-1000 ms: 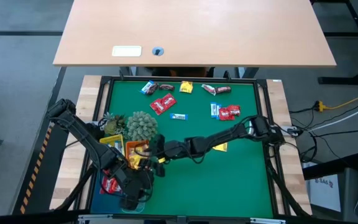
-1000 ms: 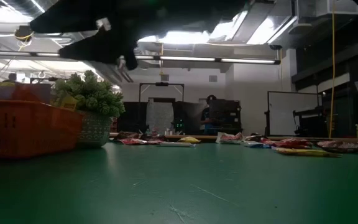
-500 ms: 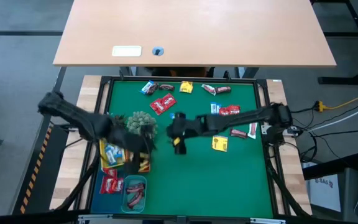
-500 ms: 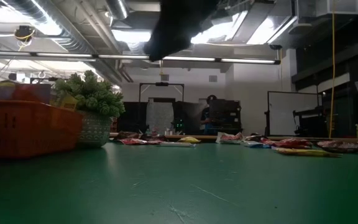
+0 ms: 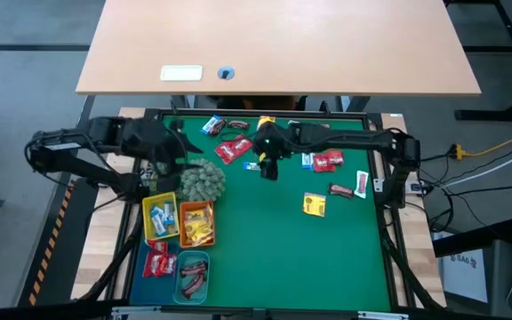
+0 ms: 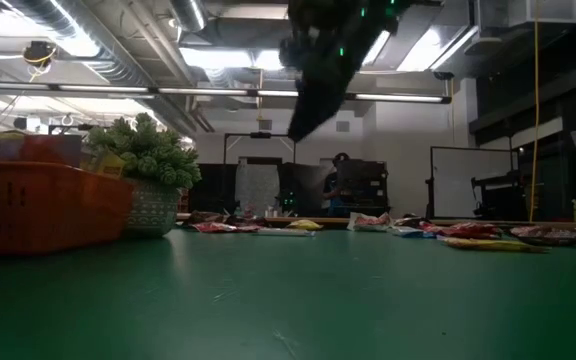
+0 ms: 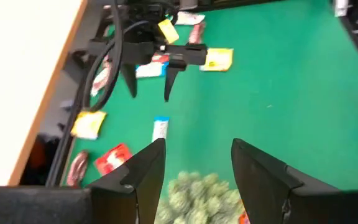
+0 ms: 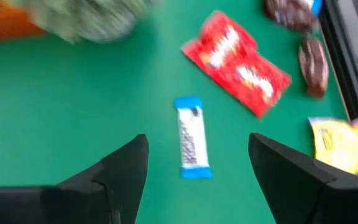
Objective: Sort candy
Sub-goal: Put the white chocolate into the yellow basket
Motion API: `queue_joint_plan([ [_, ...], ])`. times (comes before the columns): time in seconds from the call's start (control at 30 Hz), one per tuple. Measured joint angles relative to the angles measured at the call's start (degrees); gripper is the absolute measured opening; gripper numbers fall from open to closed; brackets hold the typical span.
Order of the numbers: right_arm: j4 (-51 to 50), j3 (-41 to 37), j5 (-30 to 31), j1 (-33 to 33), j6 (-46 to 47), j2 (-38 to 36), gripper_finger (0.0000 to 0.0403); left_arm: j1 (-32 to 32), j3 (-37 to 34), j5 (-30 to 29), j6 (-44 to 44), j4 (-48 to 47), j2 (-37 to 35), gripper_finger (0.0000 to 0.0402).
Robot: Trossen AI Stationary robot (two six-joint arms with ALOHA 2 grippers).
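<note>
1. Loose candy (image 5: 238,147) is scattered along the far side of the green mat (image 5: 274,240): red packets, brown bars, a yellow packet and blue-white wrappers, with a few more on the right, like a yellow square (image 5: 315,204) and a red one (image 5: 328,160).
2. A blue-white bar (image 8: 190,138) lies flat on the mat right in front of the right gripper's open fingers, next to a red packet (image 8: 236,62). Nothing's in the jaws.
3. The right gripper (image 5: 268,164) hangs over the far middle of the mat, above that blue-white bar, arm stretched in from the right edge.
4. The left gripper (image 5: 178,151) is spread open too and holds nothing. It sits at the far left, just beside the plant (image 5: 202,180).
5. Sorted stuff is in the trays near the left edge: blue-white pieces in the yellow tray (image 5: 159,218), yellow ones in the orange tray (image 5: 196,224), red packets in the blue tray (image 5: 158,263), brown bars in the teal tray (image 5: 192,275).
6. In the low view, the orange tray and plant sit on the left, candy in a row far back.
</note>
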Motion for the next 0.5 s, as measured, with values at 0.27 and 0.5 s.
queue_joint_plan([
  [0.27, 0.7, -1.9, 0.0, -4.9, 0.0, 4.6, 0.0275, 4.3, 0.0, -0.5, 0.8, -2.7, -1.6, 0.0179],
  [0.5, 1.6, -1.9, -1.3, -4.5, 0.2, 10.5, 0.0275, 6.4, -6.5, -0.5, 0.2, -2.7, -1.2, 0.0179],
])
